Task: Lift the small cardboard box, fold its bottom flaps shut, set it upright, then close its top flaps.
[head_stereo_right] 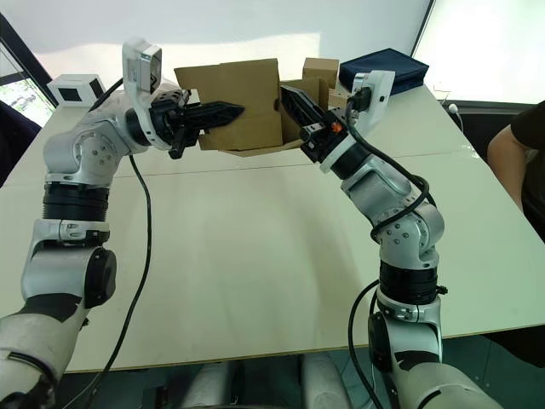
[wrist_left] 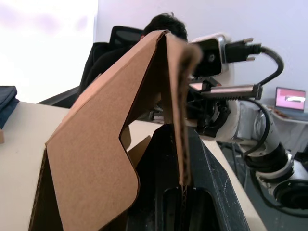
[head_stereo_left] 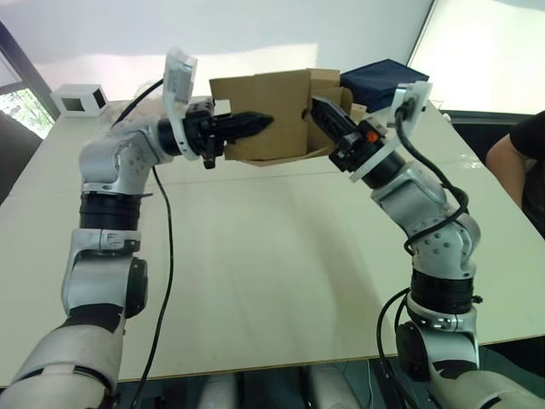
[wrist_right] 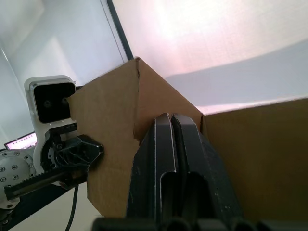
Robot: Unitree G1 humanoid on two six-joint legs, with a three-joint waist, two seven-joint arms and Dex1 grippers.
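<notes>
The small cardboard box [head_stereo_left: 272, 106], plain brown, hangs in the air over the far part of the table, between both arms. My left gripper [head_stereo_left: 260, 122] reaches in from the left and is shut on one of its panels. In the left wrist view the cardboard edge [wrist_left: 182, 144] runs down between the black fingers, beside a loose flap [wrist_left: 91, 159] with a rounded notch. My right gripper [head_stereo_left: 319, 106] comes in from the right. Its fingers [wrist_right: 163, 144] are shut together and lie against the box's wall [wrist_right: 260, 154] near a corner.
On the white table [head_stereo_left: 272, 256], a white box with a dark window [head_stereo_left: 78, 100] stands at the far left. A smaller brown cube [head_stereo_right: 320, 70] and a dark blue case [head_stereo_left: 383, 81] sit behind the held box. A person [head_stereo_left: 519, 153] sits at the right edge.
</notes>
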